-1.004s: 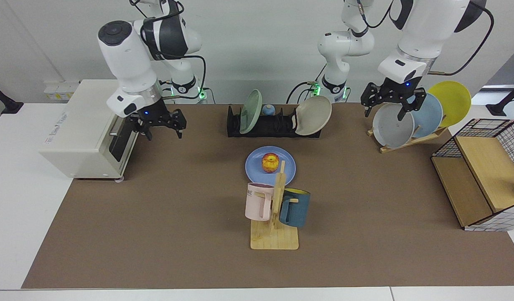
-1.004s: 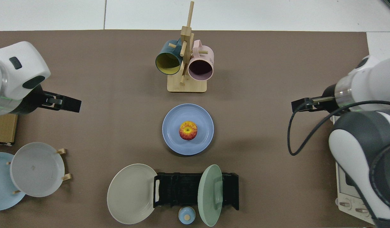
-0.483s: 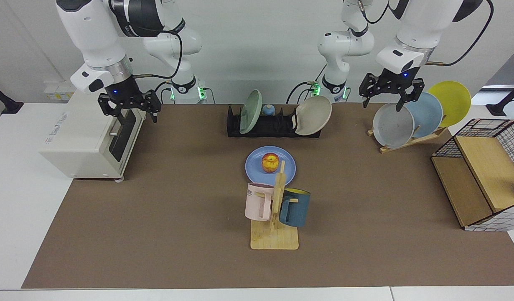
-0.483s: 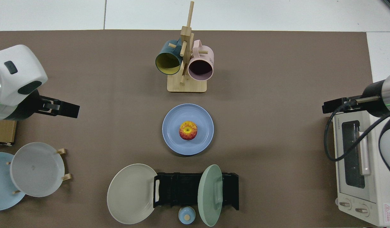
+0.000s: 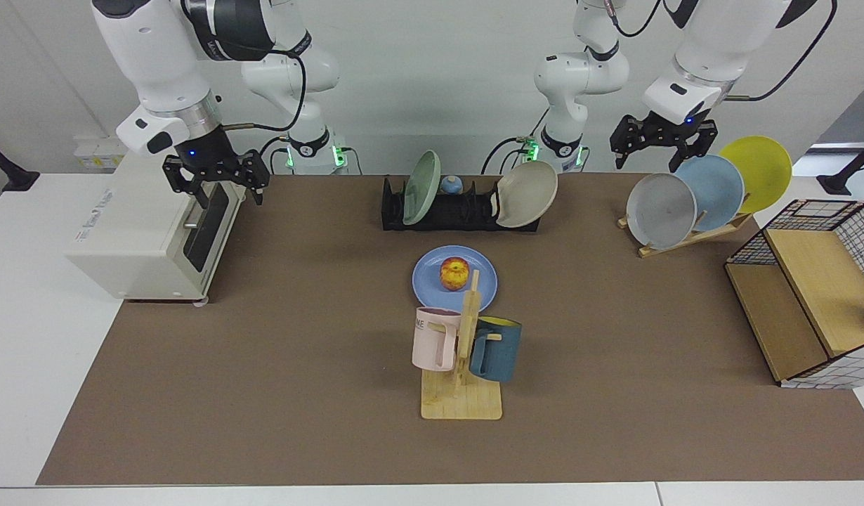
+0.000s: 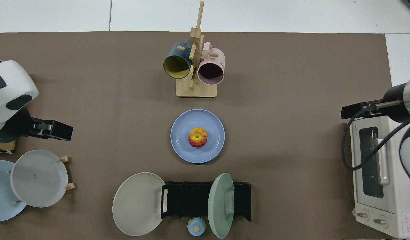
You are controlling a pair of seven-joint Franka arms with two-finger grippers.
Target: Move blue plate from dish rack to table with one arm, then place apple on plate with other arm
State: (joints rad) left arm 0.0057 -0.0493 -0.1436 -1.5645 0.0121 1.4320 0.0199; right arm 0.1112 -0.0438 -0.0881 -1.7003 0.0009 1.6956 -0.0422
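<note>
The apple (image 5: 454, 273) sits on the plate (image 5: 432, 281), which lies flat at the middle of the table (image 5: 263, 393). In the facing view the dish rack (image 5: 460, 209) stands behind the plate, the mug stand (image 5: 462, 393) just in front of it. A toaster oven (image 5: 144, 232) stands at that view's left edge, a slanted plate rack (image 5: 692, 235) at the far right, with a wire basket (image 5: 811, 295) nearer the camera beside it.

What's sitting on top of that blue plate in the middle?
An apple sits alone at the centre of the blue plate, stem end up. The patch of plate under it is covered. In the facing view the mug stand hides the plate's near rim.
</note>
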